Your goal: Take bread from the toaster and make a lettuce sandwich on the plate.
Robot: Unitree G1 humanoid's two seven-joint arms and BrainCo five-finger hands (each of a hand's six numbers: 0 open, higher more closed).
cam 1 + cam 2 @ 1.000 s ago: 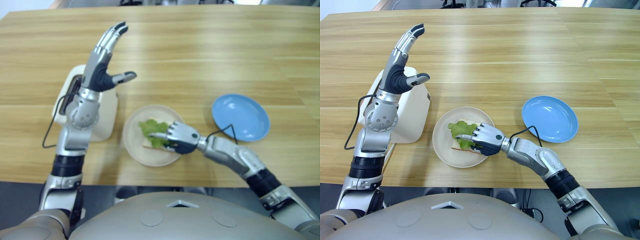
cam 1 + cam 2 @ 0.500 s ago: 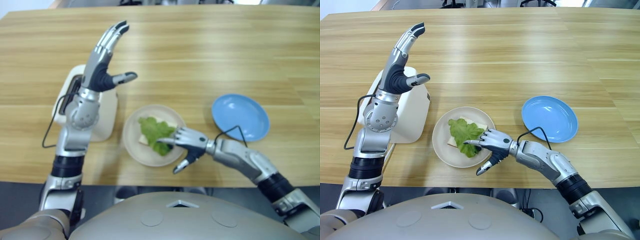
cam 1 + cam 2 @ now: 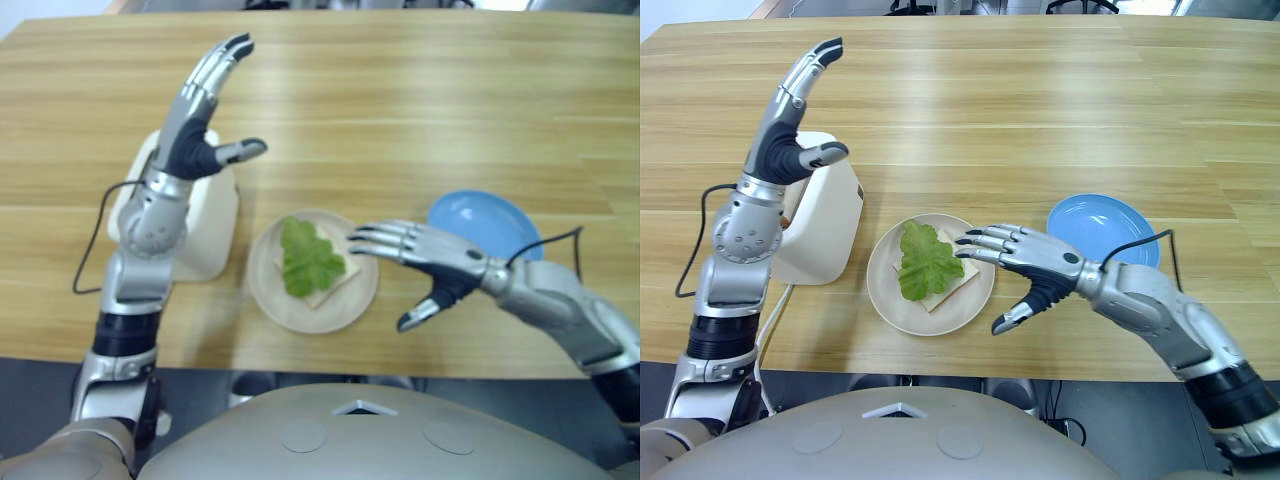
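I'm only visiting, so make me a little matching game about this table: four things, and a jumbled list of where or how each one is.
1 lettuce
2 blue plate
3 toaster
4 left hand

A white, left of the beige plate
B raised open near the toaster
C lying on the bread
D right of the beige plate

Pairs: 1-C, 2-D, 3-A, 4-B

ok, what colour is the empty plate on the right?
Round blue plate, clearest in right eye view.
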